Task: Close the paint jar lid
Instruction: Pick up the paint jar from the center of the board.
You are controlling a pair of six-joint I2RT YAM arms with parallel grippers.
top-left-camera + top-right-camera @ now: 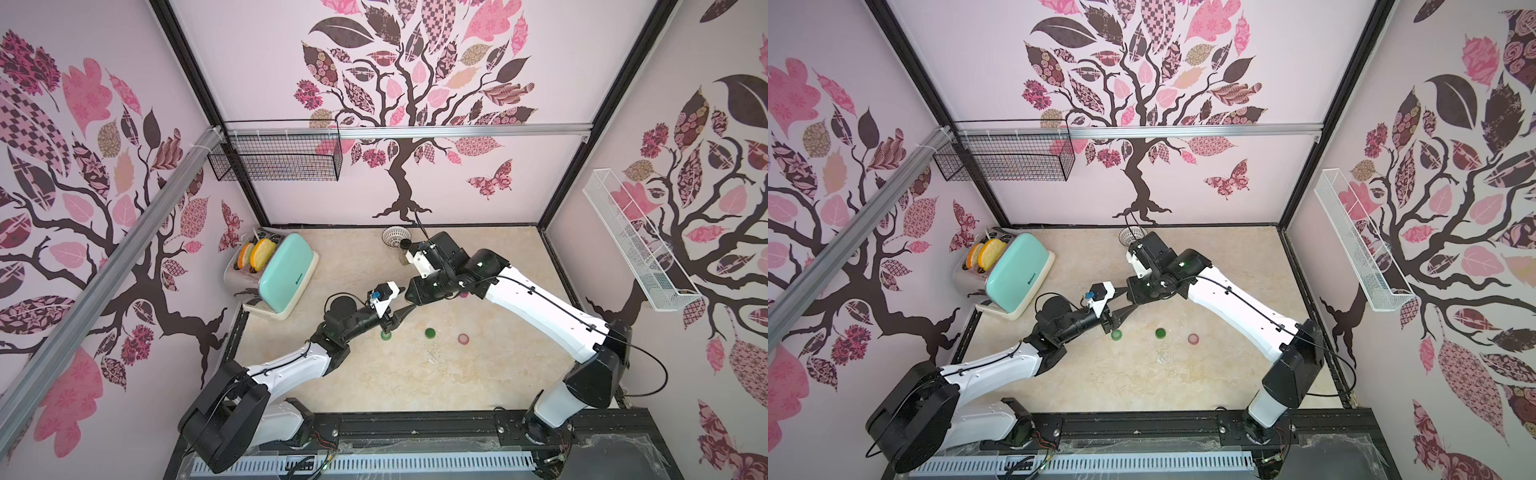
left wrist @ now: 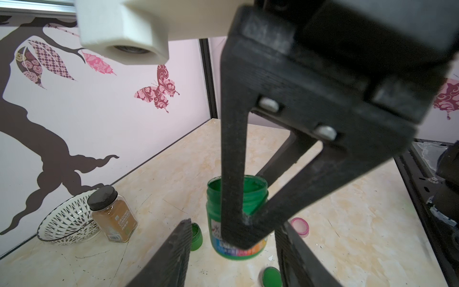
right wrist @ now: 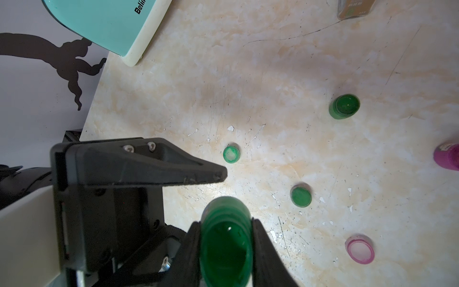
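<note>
Paint jar (image 3: 224,251) clamped in right pincer (image 3: 226,223); left pincer (image 2: 233,229) apparently half open.

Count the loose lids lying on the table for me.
3, in a row: a pale-centred green lid at the left end, a darker green lid in the middle, a pink lid at the right. The arms may hide others.

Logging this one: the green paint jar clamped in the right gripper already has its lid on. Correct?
Not quite. The green paint jar is clamped in the right gripper, but its mouth is open, with no lid on it. The right wrist view shows this, with a green lid lying loose nearby.
</note>
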